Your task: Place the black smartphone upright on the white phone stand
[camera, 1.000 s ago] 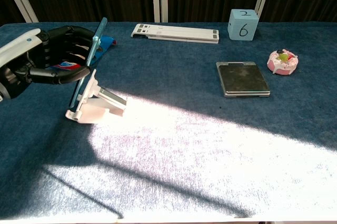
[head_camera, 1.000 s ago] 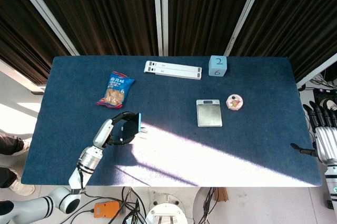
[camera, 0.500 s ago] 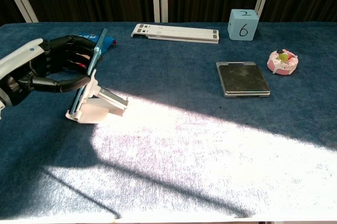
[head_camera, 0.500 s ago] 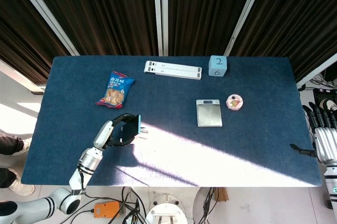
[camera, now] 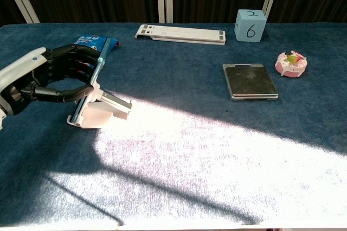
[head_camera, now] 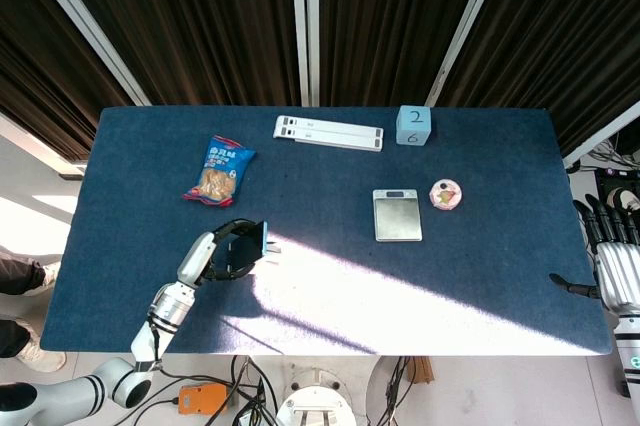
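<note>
Black smartphone shows edge-on, left hand hiding its face.

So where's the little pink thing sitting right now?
The pink round object lies on the table's right side, just right of the grey scale and in front of the blue numbered cube.

Matt, napped blue cloth on the table. Smooth white plastic for the phone stand and the long white strip. Glossy printed foil on the snack bag. Dull brushed metal on the scale. Black, semi-gloss plastic on the left hand.
</note>
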